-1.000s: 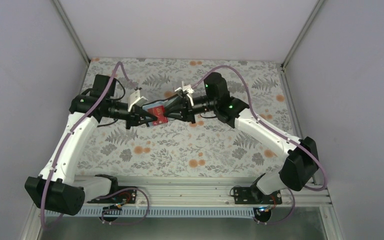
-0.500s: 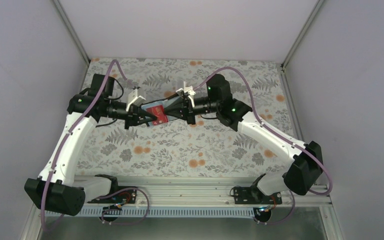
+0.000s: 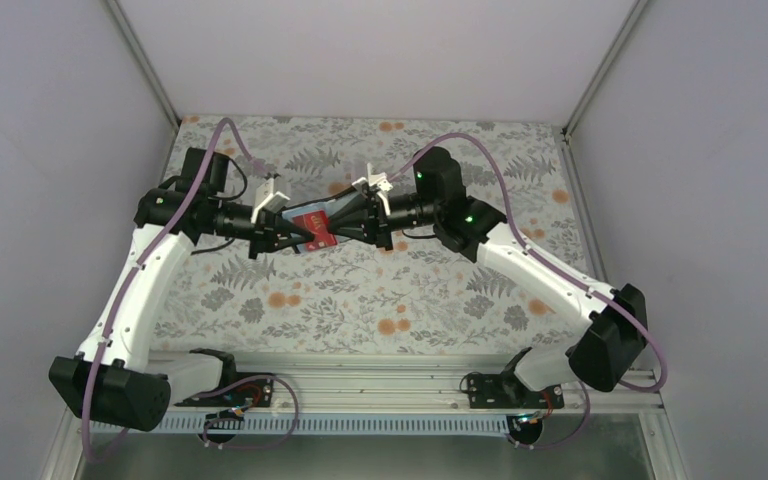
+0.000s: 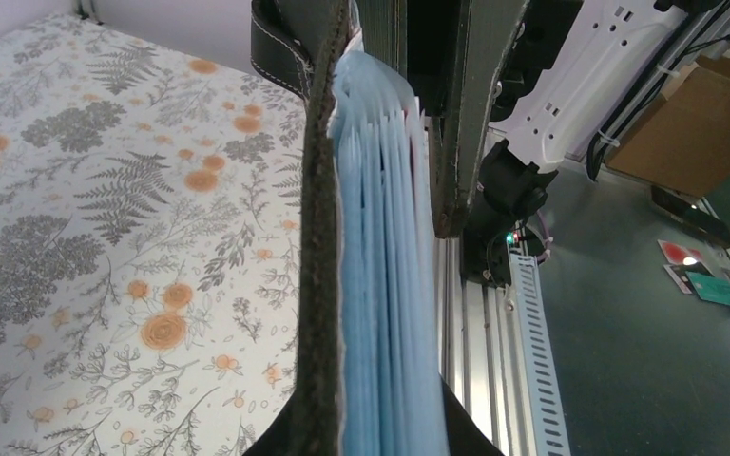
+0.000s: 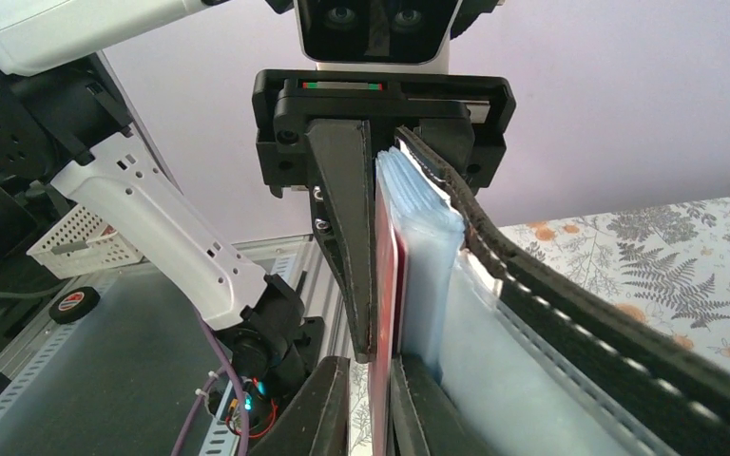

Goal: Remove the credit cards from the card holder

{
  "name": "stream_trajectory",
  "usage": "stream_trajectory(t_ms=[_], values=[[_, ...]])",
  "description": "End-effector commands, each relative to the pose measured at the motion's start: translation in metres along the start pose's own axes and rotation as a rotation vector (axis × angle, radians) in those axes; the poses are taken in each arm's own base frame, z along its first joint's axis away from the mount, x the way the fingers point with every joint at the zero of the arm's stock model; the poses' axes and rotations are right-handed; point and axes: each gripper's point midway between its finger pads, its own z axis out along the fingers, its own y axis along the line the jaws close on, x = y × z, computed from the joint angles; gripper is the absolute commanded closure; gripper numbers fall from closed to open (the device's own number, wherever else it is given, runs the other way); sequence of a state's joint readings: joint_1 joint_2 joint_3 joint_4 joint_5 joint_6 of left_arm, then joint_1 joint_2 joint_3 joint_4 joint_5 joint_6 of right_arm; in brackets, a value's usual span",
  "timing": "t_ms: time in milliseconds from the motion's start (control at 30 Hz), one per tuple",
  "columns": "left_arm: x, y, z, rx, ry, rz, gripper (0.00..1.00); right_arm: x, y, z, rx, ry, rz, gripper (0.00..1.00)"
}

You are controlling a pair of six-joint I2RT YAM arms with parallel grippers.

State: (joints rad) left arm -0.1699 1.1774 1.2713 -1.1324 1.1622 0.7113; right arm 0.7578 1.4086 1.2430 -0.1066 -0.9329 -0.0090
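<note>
Bright, soft, even light; shadows are faint. In wrist views the close card holder [image 4: 380, 285] blurs; the table [image 4: 105, 190] is sharp.

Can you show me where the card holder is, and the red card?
card holder [image 4: 380, 304], left wrist view, on its light blue inner sleeves.
red card [image 5: 387, 285], right wrist view, on its thin near edge.

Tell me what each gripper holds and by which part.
Left gripper clamps the card holder by one end, cover and sleeves between its jaws. Right gripper pinches the red card by its protruding edge; the rest sits in the holder.
</note>
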Motion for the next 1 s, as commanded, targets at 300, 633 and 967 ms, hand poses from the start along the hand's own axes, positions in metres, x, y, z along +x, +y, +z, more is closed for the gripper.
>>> stream_trajectory(t_ms=[300,633,967], values=[[-0.019,-0.005,-0.003,0.026,-0.062,0.074,0.98,0.005,0.017,0.024,-0.065,0.036,-0.040,0.72],[-0.019,0.009,-0.007,-0.044,-0.053,0.068,0.98,0.019,0.068,0.009,-0.275,0.048,-0.184,0.68],[-0.013,0.022,-0.007,-0.113,-0.032,0.051,0.98,0.011,0.056,0.011,-0.198,0.024,-0.137,0.60]])
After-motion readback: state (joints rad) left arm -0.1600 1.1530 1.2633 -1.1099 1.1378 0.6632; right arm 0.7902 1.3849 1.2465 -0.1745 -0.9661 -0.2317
